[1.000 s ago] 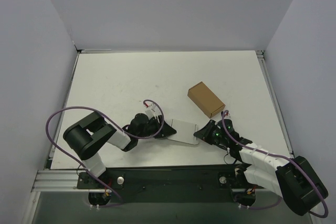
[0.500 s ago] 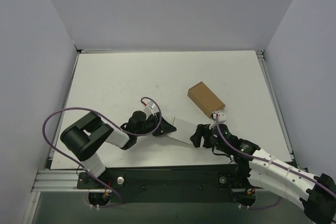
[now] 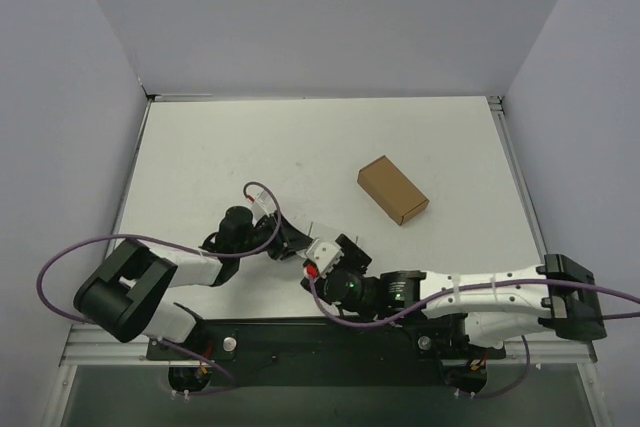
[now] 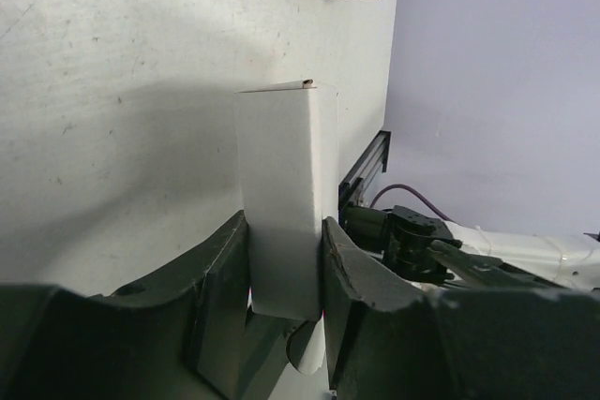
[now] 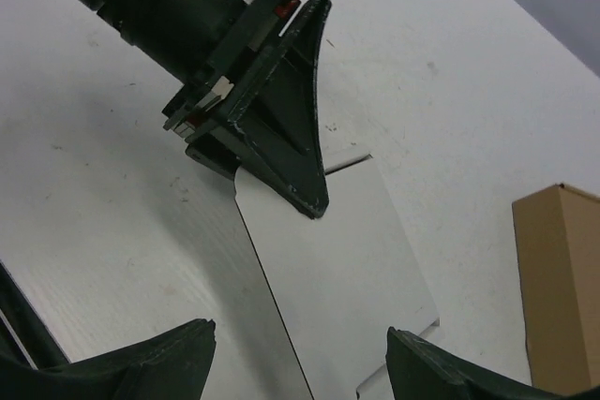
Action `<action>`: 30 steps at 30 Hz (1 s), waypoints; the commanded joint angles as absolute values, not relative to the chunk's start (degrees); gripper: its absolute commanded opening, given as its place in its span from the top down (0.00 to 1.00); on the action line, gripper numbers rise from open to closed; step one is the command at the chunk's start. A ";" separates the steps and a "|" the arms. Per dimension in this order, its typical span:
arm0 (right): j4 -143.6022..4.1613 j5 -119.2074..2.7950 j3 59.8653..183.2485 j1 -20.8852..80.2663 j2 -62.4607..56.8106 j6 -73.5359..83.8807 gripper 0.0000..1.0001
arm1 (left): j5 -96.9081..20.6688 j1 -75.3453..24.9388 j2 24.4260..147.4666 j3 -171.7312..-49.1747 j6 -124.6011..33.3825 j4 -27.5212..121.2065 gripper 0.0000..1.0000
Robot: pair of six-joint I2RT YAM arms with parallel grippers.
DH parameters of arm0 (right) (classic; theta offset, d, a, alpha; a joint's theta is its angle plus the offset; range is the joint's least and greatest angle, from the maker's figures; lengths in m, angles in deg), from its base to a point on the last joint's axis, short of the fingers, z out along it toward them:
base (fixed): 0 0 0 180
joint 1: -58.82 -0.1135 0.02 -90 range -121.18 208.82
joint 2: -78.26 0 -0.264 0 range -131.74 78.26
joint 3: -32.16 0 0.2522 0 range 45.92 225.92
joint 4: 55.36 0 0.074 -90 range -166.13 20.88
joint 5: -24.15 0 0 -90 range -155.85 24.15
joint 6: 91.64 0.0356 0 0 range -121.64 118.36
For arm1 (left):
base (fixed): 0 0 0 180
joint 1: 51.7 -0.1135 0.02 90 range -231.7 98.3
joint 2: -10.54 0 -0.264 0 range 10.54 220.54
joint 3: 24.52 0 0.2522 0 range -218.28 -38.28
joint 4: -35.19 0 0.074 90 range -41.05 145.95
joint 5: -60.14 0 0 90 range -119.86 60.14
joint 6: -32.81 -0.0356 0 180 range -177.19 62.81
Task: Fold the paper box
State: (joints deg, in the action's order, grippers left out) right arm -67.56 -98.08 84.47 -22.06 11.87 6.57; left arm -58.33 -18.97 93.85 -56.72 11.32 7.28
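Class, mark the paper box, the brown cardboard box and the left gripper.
paper box [image 5: 342,259], right wrist view, flat white panel.
brown cardboard box [image 3: 392,189], top external view, top face.
left gripper [image 4: 284,227], left wrist view, between the fingertips clamping the paper box.

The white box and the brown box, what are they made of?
The paper box looks like thin white card or stiff paper with a matte finish. It shows a sharp folded edge, a thin sheet rim and no shine. The brown box looks like plain cardboard, matte tan with crisp corners. Whether it is corrugated cannot be told.
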 commanded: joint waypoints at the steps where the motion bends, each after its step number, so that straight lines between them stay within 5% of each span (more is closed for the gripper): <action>1: -68.07 -106.54 89.25 -25.11 3.74 -3.12 0.26 | -62.29 -20.94 88.16 -55.43 14.18 12.54 0.71; 14: -66.84 -112.25 95.67 -26.70 -10.95 -4.19 0.28 | -67.21 -24.90 76.03 -51.91 17.68 23.11 0.71; 24: -67.80 -109.36 96.90 -25.73 -13.94 -9.11 0.70 | -70.02 -26.13 72.07 -51.47 19.19 26.71 0.68; 27: -68.86 -106.28 96.81 -25.03 -12.54 -9.55 0.76 | -70.46 -26.74 71.36 -51.64 19.28 25.92 0.54; 30: -72.45 -101.98 97.42 -23.63 -10.52 -9.29 0.78 | -70.73 -28.58 70.13 -52.69 15.25 28.45 0.22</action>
State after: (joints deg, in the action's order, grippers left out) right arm -66.80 -106.53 95.57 -25.69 -14.10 -9.04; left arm -67.49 -26.51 72.54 -50.91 18.64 27.97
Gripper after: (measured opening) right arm 0.355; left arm 0.673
